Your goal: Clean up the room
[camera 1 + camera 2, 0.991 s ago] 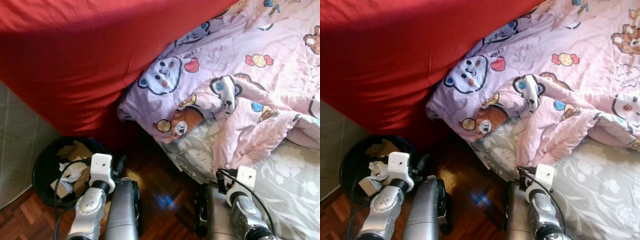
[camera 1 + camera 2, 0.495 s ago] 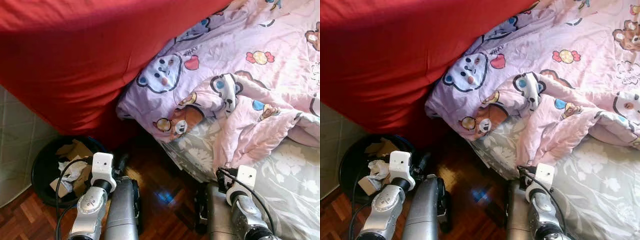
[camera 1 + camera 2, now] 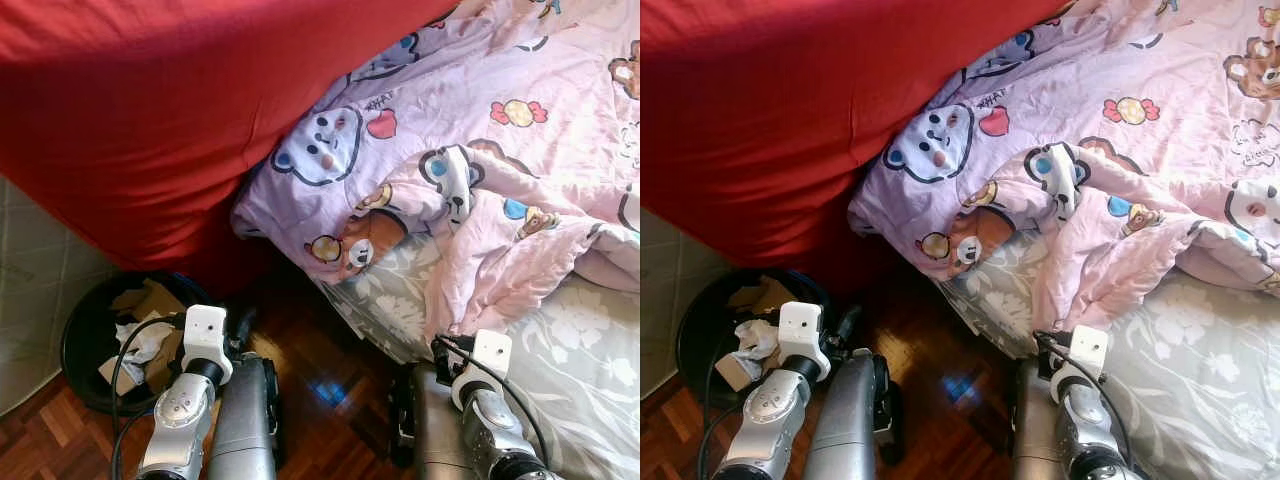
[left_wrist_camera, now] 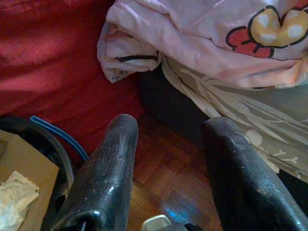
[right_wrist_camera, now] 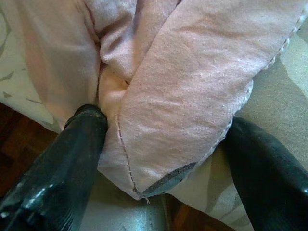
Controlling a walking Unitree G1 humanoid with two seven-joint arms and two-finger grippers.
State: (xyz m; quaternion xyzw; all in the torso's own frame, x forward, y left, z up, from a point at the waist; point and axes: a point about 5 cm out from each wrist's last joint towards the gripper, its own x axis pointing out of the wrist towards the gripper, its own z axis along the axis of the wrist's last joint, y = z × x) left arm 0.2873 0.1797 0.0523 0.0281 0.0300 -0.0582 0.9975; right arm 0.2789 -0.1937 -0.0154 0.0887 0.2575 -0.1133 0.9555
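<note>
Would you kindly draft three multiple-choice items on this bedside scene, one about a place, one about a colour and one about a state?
1. Where does the black waste bin stand?
A. on the bed
B. on the wood floor by the robot's left arm
C. beside the right arm

2. What colour is the large cloth next to the cartoon-print quilt?
A. red
B. green
C. white

3. How are the fingers of the right gripper?
A. shut on the bin
B. shut and empty
C. open, with a quilt fold between them

Answers: 1 B, the bin sits on the parquet at the left; 2 A, the cloth is plainly red; 3 C, the right wrist view shows spread fingers either side of pink fabric.
</note>
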